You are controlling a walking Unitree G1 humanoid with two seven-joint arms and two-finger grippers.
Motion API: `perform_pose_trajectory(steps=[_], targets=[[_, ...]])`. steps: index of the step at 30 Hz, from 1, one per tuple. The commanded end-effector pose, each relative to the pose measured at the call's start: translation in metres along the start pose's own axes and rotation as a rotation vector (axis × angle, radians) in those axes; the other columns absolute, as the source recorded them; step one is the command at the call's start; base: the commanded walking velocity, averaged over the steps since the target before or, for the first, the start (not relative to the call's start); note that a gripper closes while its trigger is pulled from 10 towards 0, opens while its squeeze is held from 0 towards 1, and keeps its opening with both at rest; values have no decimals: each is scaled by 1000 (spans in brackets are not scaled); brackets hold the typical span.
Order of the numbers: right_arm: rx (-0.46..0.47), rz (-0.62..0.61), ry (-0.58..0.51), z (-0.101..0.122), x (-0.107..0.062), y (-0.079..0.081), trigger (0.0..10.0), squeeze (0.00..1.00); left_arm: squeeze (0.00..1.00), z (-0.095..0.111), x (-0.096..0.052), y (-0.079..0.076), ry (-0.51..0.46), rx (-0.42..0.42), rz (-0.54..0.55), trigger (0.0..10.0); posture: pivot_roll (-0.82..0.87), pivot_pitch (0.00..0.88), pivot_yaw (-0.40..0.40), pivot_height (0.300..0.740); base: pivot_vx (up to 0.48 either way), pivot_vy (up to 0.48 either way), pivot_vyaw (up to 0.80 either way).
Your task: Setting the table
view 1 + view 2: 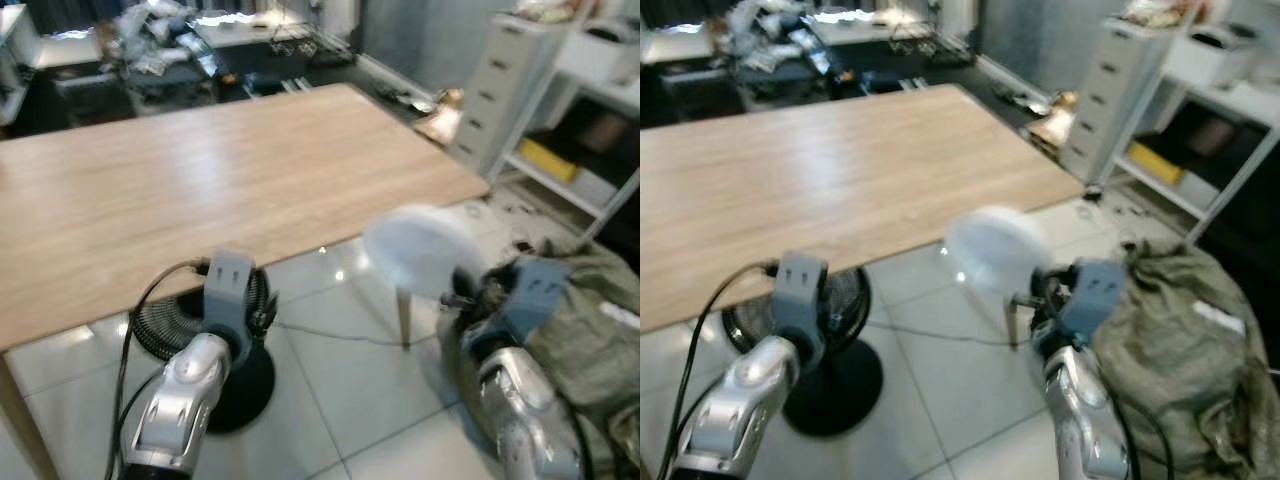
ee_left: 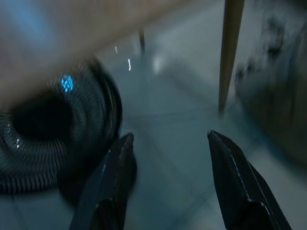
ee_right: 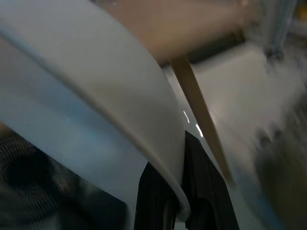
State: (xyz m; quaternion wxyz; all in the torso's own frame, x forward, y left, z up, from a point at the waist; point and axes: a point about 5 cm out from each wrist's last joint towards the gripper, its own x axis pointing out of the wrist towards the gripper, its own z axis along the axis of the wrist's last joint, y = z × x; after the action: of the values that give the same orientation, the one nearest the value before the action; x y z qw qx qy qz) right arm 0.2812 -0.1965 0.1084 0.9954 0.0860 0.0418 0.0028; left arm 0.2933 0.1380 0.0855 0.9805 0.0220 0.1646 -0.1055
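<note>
A white bowl [image 1: 420,252] hangs in the air off the near right corner of the wooden table [image 1: 200,190], held by its rim in my right gripper [image 1: 462,292]. In the right wrist view the bowl [image 3: 96,105] is close up, with the black fingers [image 3: 201,191] shut on its edge. My left gripper [image 2: 168,182] is low in front of the table's near edge, open, with nothing between its fingers. The tabletop is bare.
A black floor fan [image 1: 215,335] stands under the table's near edge beside my left arm. A green-grey bag [image 1: 590,320] lies on the tiled floor at the right. White drawers [image 1: 505,80] and shelves [image 1: 590,130] stand beyond the right side.
</note>
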Motion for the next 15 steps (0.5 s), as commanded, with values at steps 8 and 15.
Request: perform_pose_trajectory(steps=[8,15], targets=[[36,20,269,-73,-21,-24,10000,0,0,-81,-14,20,254,87,60,10000,-106,0,56,740,0,0,-788],[100,48,327,-94,-18,-13,10000,0,0,-126,-34,41,362,138,162,10000,-76,0,34,740,0,0,-788]])
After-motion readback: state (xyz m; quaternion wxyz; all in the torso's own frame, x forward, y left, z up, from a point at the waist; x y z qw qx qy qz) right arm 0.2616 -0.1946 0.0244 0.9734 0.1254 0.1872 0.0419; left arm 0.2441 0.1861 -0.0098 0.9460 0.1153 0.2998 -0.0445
